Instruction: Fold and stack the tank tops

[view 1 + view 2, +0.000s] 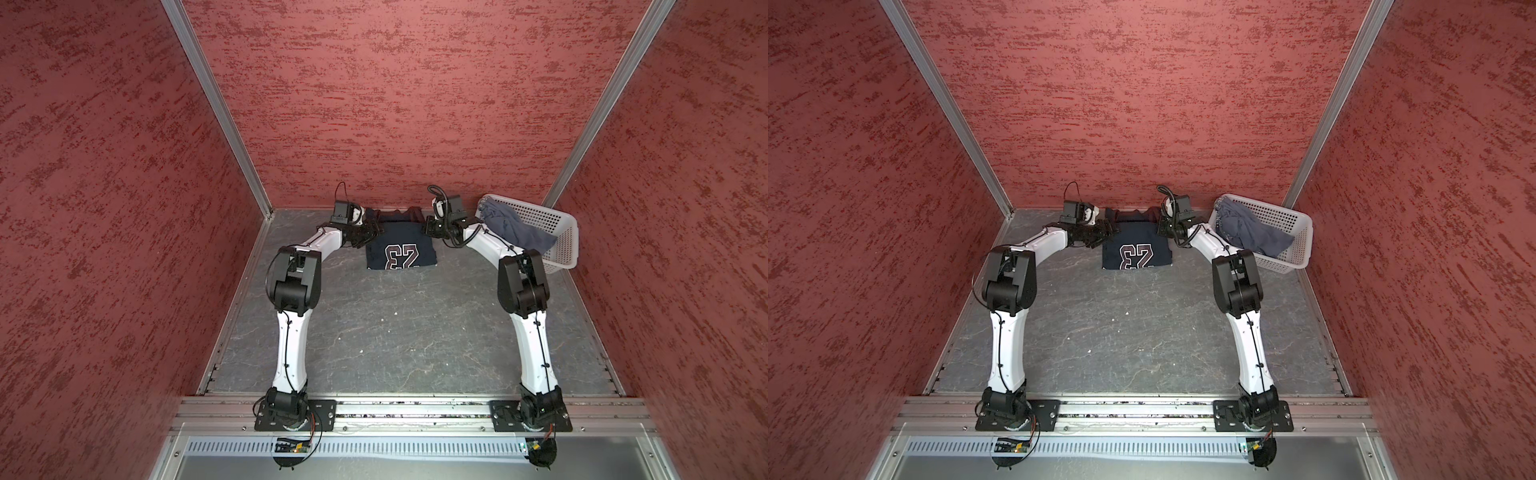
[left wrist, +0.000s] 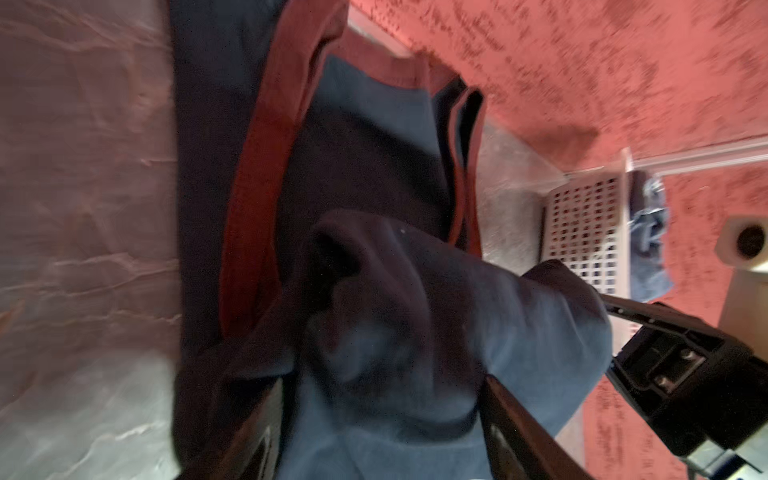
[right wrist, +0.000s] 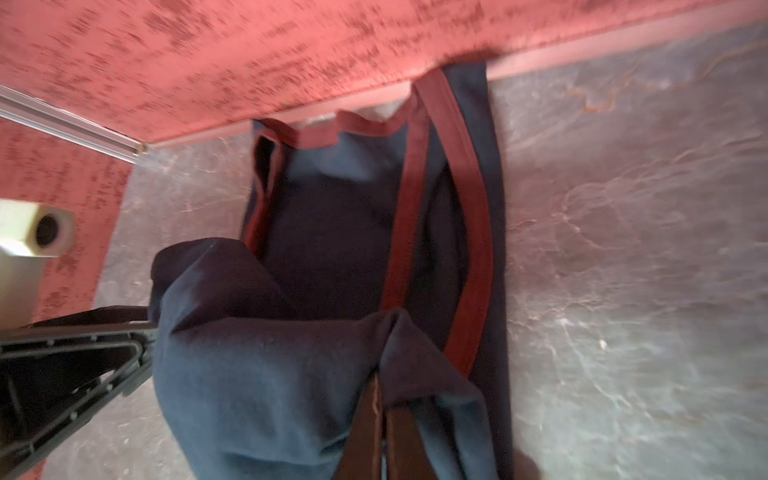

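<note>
The dark navy tank top with red trim lies at the back middle of the table, its lower part folded over so the "23" print faces up. My left gripper stands open at its left edge, with a loose hump of navy cloth between the spread fingers. My right gripper is shut on a raised fold of the same top at its right edge. The blue-grey tank top hangs crumpled over the basket.
A white perforated basket sits tilted in the back right corner, close to my right arm. Red textured walls close in the back and both sides. The grey stone-look table stretches toward the front rail.
</note>
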Controlling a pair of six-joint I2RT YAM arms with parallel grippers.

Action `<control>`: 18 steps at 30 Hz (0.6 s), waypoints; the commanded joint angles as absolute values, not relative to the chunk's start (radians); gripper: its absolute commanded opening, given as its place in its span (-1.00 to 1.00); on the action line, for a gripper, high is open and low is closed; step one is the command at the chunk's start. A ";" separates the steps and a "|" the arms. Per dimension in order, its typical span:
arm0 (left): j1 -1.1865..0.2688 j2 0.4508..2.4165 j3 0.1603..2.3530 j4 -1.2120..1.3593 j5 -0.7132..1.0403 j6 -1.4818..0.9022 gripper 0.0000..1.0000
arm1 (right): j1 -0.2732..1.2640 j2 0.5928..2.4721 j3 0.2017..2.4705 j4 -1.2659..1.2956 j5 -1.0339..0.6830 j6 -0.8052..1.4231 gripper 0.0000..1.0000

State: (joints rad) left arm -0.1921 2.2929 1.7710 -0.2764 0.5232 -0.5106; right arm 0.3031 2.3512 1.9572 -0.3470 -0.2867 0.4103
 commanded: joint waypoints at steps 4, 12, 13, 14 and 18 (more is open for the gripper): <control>-0.229 2.299 1.742 -0.311 0.475 -0.464 -0.07 | 0.305 2.368 1.943 -0.396 -0.283 0.402 -0.98; -0.273 2.111 1.427 -0.169 0.475 -0.480 -0.56 | 0.341 2.163 1.613 -0.273 -0.297 0.437 -0.98; -0.283 2.070 1.369 -0.147 0.475 -0.489 -0.57 | 0.349 2.121 1.555 -0.254 -0.301 0.446 -0.98; -0.296 2.023 1.316 -0.121 0.474 -0.493 -0.59 | 0.357 2.076 1.495 -0.237 -0.304 0.453 -0.98; -0.358 1.821 1.097 -0.076 0.423 -0.507 -0.59 | 0.400 1.878 1.247 -0.165 -0.293 0.485 -0.98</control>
